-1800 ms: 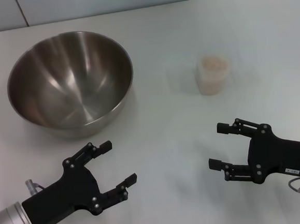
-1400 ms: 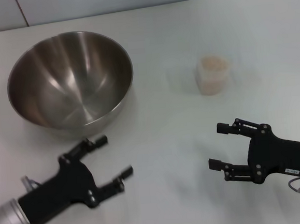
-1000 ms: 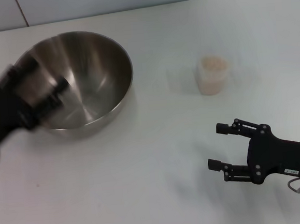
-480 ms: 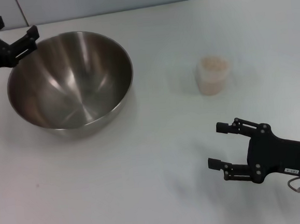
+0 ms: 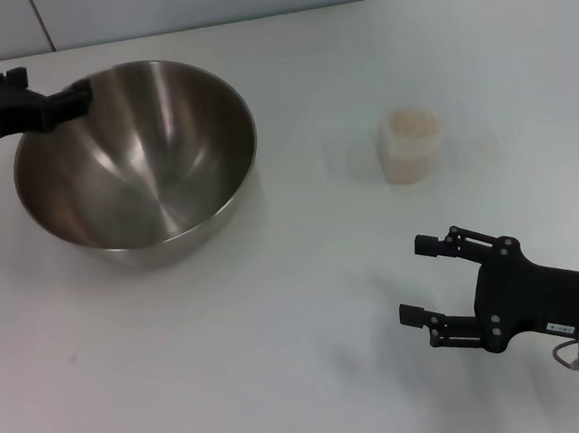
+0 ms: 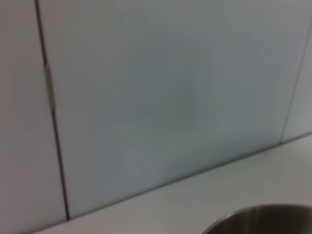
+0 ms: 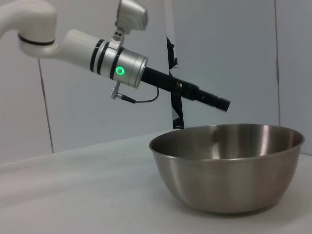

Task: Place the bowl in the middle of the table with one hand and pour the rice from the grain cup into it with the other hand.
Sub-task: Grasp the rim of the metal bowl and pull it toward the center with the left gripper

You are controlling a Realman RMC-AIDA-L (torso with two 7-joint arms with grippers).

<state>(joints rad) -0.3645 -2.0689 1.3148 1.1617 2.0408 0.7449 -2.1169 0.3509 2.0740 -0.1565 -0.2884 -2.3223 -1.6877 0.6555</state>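
White table [image 5: 281,358], pale panelled wall [image 6: 161,92] behind with dark vertical seams; bowl [image 5: 137,160] sits upright on the table's left-rear part, steel interior holding nothing; same bowl fills the lower part of the right wrist view [image 7: 226,165], and only a sliver of its rim shows at the bottom edge of the left wrist view [image 6: 258,222].

Grain cup [image 5: 411,145] stands upright to the right of the bowl, well apart from it; rice [image 5: 411,122] visible at its top, a pale mass.

Left gripper [image 5: 45,100] reaches in from the left edge, up in the air above the bowl's far-left rim; fingers [image 5: 72,98] spread, one tip over the rim, the other [image 5: 8,76] outside it; contact with the rim cannot be told. From the right wrist view the left gripper [image 7: 214,102] hangs just above the rim, arm [image 7: 78,46] silver-white with a green light.

Right gripper [image 5: 422,281] low at the near right, well short of the cup; fingers [image 5: 427,246] spread apart, holding nothing.
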